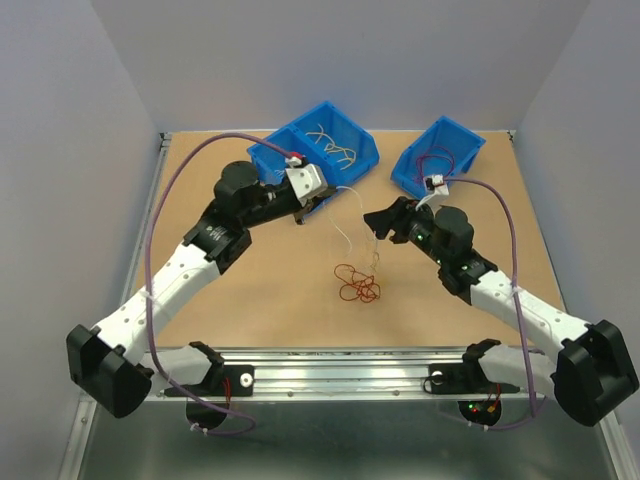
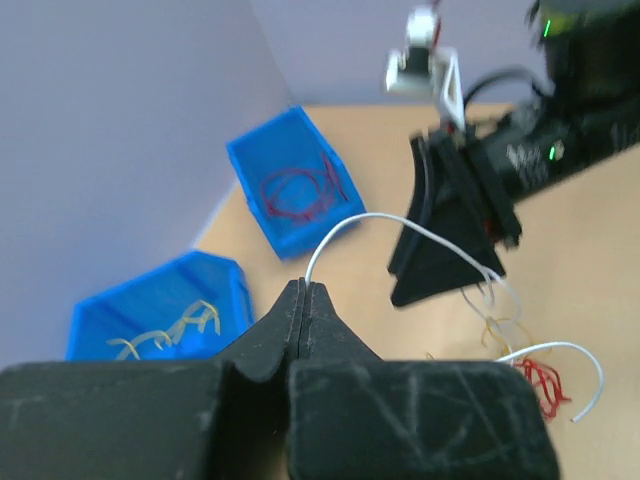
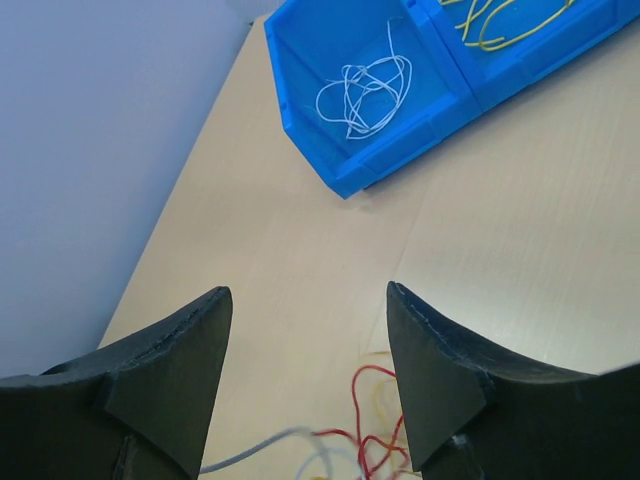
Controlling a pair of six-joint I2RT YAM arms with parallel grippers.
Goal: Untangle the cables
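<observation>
While the left tool [image 2: 304, 292] pinches a white cable [image 2: 345, 223], the right tool [image 3: 308, 300] hangs spread near red cables [image 1: 357, 283] on the desk [image 1: 250, 300].

Blue bin pair [image 1: 368, 150] far L, single blue bin [image 1: 465, 150] far R, wood tabletop [image 1: 270, 300]

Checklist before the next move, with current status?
1. Left gripper shut on the white cable: ok.
2. Right gripper open: ok.
3. Nothing caught between the right fingers: cannot tell; strands lie at the frame's bottom edge.
4. White cable free of the red cables: cannot tell; its far end drops beside that heap.
5. Bin of white cables in place on the table: ok.
</observation>
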